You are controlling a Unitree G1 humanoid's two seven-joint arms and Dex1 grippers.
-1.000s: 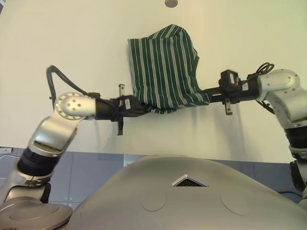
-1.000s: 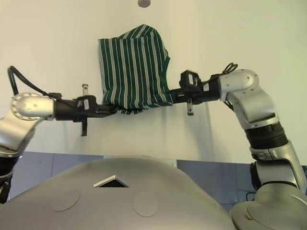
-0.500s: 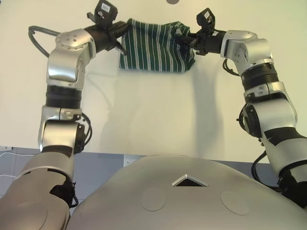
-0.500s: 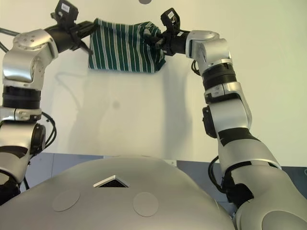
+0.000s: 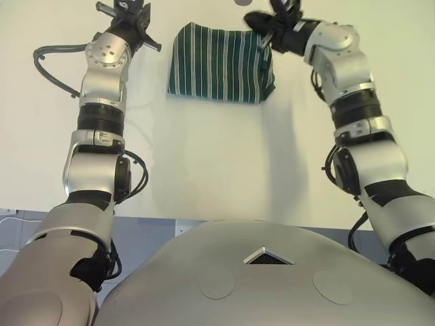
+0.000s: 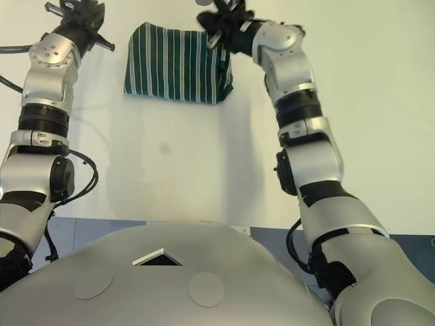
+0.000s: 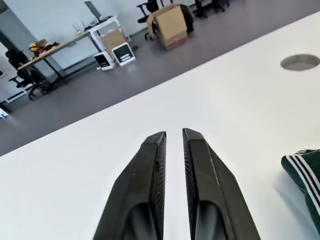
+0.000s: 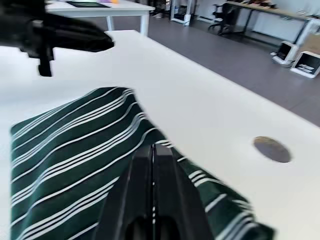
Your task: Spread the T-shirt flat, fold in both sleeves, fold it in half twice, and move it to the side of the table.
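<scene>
The green T-shirt with white stripes lies folded into a compact rectangle at the far middle of the white table. My left gripper is off the shirt's far left corner. Its fingers are nearly together with only a thin slit between them, and nothing is in them. A bit of the shirt's edge shows beside it. My right gripper hovers over the shirt's far right corner, fingers pressed together. I see no cloth between them.
A round cable hole sits in the table just beyond the shirt, also visible as the hole. Bare tabletop stretches on all sides of the shirt. Desks, chairs and boxes stand in the room past the table's far edge.
Both grippers carried the shirt's near edge over to the far edge, folding the shirt in half. The left gripper has let go and drawn off to the left; the right has risen at the far corner.
</scene>
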